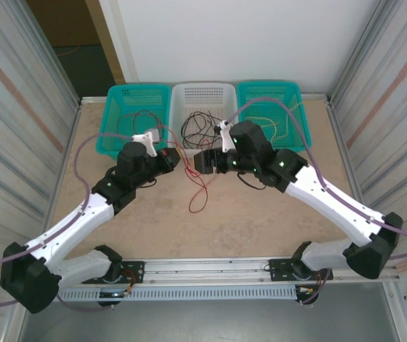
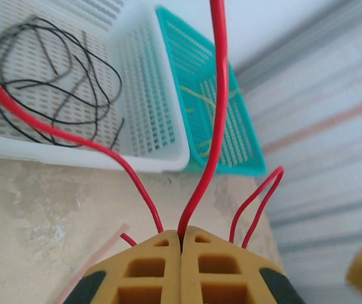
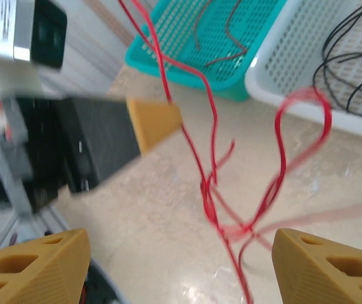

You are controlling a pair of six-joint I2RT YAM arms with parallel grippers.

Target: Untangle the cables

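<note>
**Cable pinch on the left, right fingers spread**

From my desk I see the left gripper (image 2: pixel 181 237) with its ribbed ochre plastic fingers pressed flat together. They are pinching a red cable (image 2: pixel 215 126), which rises smooth and glossy out of the seam between them. The right gripper (image 3: pixel 181 253) stands spread, its wedge-shaped fingers well apart. Blurred red loops hang between those fingers above the table (image 1: pixel 260 221), a matt, marbled beige slab. In the top view the red strand trails from between the two grippers toward the near side in a thin, loose loop.

Three perforated plastic baskets sit side by side along the far edge. The white basket (image 1: pixel 203 86) in the middle holds black cables (image 1: pixel 198 127), lying in loose, tangled curls on its slotted floor. The right teal basket (image 1: pixel 269 87) holds a pale yellow cable (image 2: pixel 196 96), wavy against the mesh. The left teal basket (image 1: pixel 140 87) holds a few dark thin wires (image 1: pixel 142 117); I cannot tell their colour for certain.
</note>
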